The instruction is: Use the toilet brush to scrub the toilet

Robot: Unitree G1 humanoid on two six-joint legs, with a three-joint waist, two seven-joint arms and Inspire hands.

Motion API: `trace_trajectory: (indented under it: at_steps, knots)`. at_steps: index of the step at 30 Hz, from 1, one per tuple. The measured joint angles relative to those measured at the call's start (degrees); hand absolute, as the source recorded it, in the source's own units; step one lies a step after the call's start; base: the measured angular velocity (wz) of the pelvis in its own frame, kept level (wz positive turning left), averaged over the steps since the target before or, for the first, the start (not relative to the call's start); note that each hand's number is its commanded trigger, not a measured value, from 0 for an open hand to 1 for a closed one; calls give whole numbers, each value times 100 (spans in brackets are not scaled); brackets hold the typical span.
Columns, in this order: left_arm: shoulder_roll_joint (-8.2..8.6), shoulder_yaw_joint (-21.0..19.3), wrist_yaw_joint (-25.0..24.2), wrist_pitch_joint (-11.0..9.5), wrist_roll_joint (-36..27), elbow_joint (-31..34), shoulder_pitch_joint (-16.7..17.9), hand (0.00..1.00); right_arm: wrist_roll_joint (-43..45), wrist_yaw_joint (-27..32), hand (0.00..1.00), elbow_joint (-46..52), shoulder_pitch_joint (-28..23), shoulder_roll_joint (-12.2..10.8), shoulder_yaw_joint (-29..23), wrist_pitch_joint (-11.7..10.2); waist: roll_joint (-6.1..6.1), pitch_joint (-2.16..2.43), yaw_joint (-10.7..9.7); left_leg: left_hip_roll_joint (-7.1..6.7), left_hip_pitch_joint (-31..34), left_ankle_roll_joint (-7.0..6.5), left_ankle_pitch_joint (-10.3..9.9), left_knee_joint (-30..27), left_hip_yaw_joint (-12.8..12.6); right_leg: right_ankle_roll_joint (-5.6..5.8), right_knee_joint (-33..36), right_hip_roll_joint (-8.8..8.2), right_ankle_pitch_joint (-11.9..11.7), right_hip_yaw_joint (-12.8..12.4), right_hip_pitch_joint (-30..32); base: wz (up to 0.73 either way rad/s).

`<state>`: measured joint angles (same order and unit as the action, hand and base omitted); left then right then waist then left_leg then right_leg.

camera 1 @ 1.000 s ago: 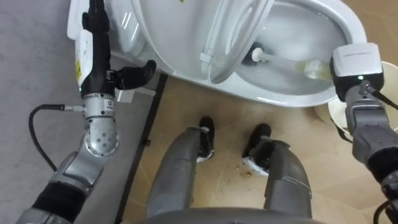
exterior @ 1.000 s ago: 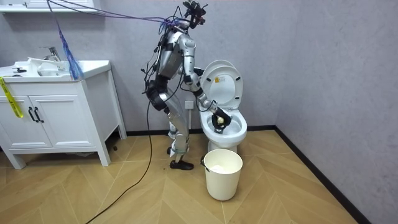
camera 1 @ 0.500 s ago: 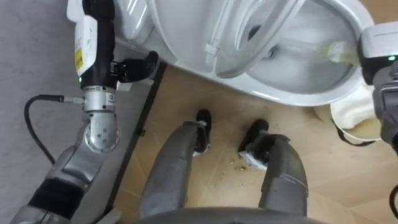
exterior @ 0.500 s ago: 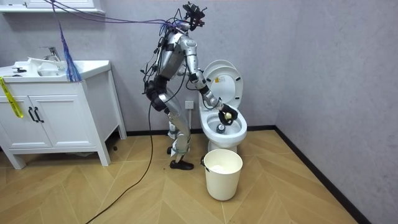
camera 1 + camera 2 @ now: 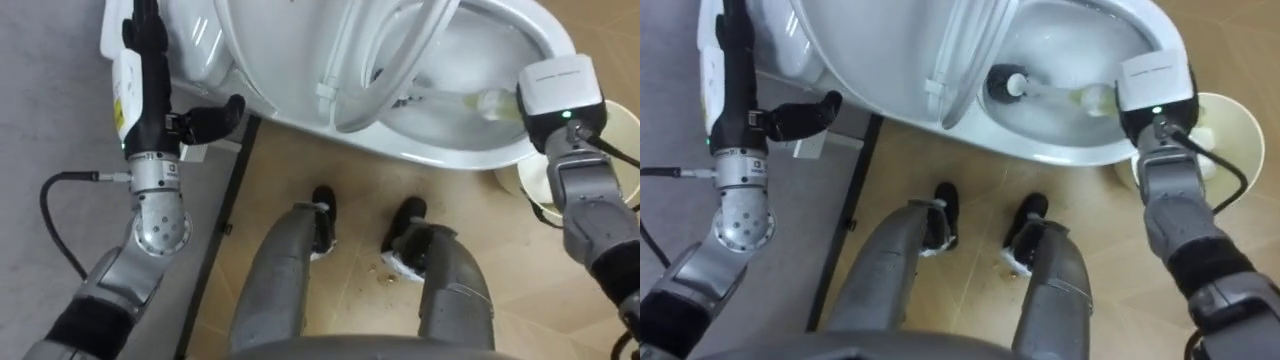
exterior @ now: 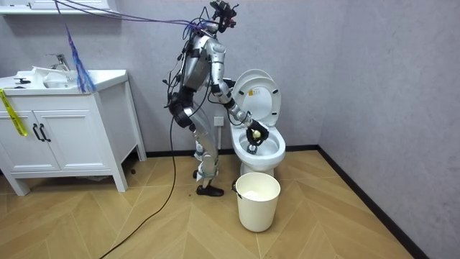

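Note:
The white toilet (image 5: 440, 155) is in front of me with its seat (image 5: 370, 60) raised. My right hand (image 5: 1152, 95) reaches over the bowl's rim and is shut on the toilet brush (image 5: 1060, 92). The brush's pale handle runs into the bowl and its dark head (image 5: 1005, 82) lies at the bottom. In the room view the same hand (image 6: 253, 134) sits in the bowl under the upright lid (image 6: 260, 97). My left hand (image 5: 150, 105) is held up beside the tank, fingers straight, thumb pointing toward the toilet, holding nothing.
A white bucket (image 6: 257, 200) stands on the wooden floor just in front of the toilet, by my right arm (image 5: 1230, 130). A white vanity cabinet (image 6: 65, 129) with a sink stands at the room view's left. Grey walls close in behind and beside the toilet.
My right hand swung the brush out toward the bowl's front and has come back to the middle. The eye view shifted with my head. The left hand has stayed put.

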<state>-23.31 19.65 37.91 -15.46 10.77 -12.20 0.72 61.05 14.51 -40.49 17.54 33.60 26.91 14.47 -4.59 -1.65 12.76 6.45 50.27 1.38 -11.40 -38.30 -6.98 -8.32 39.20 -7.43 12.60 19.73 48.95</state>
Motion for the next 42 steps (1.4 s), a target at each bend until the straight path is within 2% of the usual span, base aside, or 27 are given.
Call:
trace_trajectory:
  at_steps: [1,2,5,9,12,14,15,17,20,22,23,24,26,27,29,31,32,36,37,38,40,42]
  knots:
    - [-8,4,-46,10,2,35,-4,0,-237,87,100,-311,111,44,-7,-131,30,-20,-11,-51,14,-4,6,-34,-3,6,124,-74,74,-1,52,26]
    - [-11,4,-66,10,27,39,-6,0,-345,114,100,-478,186,75,-42,-232,103,-68,-14,-129,32,-10,10,-56,0,10,268,-171,149,-18,126,24]
    - [-13,-30,-71,14,267,89,-19,0,-330,200,100,-610,379,200,-70,-428,141,-91,-10,-172,145,-18,16,-143,-2,14,396,-241,211,-22,272,12]
    - [-16,-98,-25,3,400,240,17,0,22,188,100,-216,319,201,-67,-433,274,-106,-14,-187,203,-17,16,-140,-9,20,434,-238,216,-91,368,-2]
    - [-26,-155,24,-22,342,341,83,0,459,-108,100,837,-56,192,-89,-202,294,-97,-91,-147,212,-14,15,-158,63,29,323,-163,198,-45,291,1]
    - [-35,-167,131,-50,319,373,158,0,746,-440,100,1656,-396,117,-92,70,286,-87,-167,-99,190,-11,13,-134,102,49,185,-61,160,-32,209,-6]
    - [-35,-163,175,-62,295,366,161,0,799,-526,100,1798,-477,75,-100,135,285,-82,-171,-83,188,-7,11,-133,111,55,148,-34,147,-32,184,-11]
    - [-20,-143,341,-123,152,316,202,0,981,-879,100,2238,-702,-179,-123,399,260,-57,-194,-1,171,37,-64,-126,146,45,32,80,88,-22,108,-18]
    - [-2,-43,537,-104,-85,301,230,0,1111,-1109,100,2399,-847,-321,-128,569,144,12,-210,64,176,59,-91,-137,181,21,-99,160,-9,28,28,-11]
    - [-5,-31,586,-99,-145,210,235,0,1112,-1137,100,2318,-813,-320,-128,572,95,14,-150,84,117,57,-106,-136,174,-8,-129,170,-40,41,-22,-17]
    - [-7,3,583,-62,-170,142,226,0,1049,-1046,100,2011,-705,-306,-131,564,19,26,-162,70,90,56,-107,-128,190,-2,-122,163,-37,44,-48,-3]
    - [-7,35,585,-33,-224,122,213,0,945,-958,100,1802,-619,-288,-128,551,-2,28,-152,60,72,56,-106,-114,182,-1,-113,150,-35,41,-49,0]
    - [-15,66,579,112,-273,47,204,0,24,-590,100,837,-218,-192,-163,282,-29,14,-106,42,32,56,-102,-63,141,-10,-77,120,-17,16,-40,2]
    - [-21,74,568,159,-274,29,208,0,-290,-474,100,571,-124,-186,-169,192,-11,3,-121,-7,14,56,-82,-25,146,-8,-30,68,14,16,-24,26]
    - [-78,75,544,249,-272,115,211,0,-1700,-102,100,-457,224,-130,-267,-224,66,-46,-203,-181,81,30,-14,-13,152,-3,277,-171,182,22,148,42]
    - [-76,64,510,292,-151,203,181,0,-2397,171,100,-1083,511,-128,-443,-451,134,-91,-238,-229,229,-2,23,-122,115,-7,439,-269,230,14,341,24]
    - [-74,52,488,307,-83,265,180,0,-2620,291,100,-1320,647,-127,-577,-514,135,-91,-239,-233,317,-18,36,-162,97,-7,479,-289,231,18,430,11]
    - [-24,-135,399,417,285,265,146,0,-2292,478,100,-1479,735,-112,-620,-615,202,-118,-321,-288,402,-46,52,-250,92,0,612,-388,293,43,499,11]
    - [-25,-152,371,437,375,246,127,0,-2076,553,100,-1474,726,-137,-612,-621,252,-144,-300,-311,381,-56,59,-220,92,5,614,-405,296,40,501,3]
    - [-24,-166,356,450,440,255,123,0,-1942,555,100,-1447,717,-163,-610,-609,251,-138,-290,-311,374,-58,60,-224,88,10,614,-403,299,28,499,-3]
    - [-17,-198,290,517,557,332,124,0,-1286,523,100,-1002,576,-208,-430,-488,259,-137,-273,-289,361,-61,61,-219,92,79,530,-355,280,13,466,-10]
    - [-1,-176,215,569,555,340,130,0,-962,423,100,-590,297,-319,-335,-236,239,-125,-214,-223,259,-71,60,-202,92,96,381,-271,213,35,303,-15]
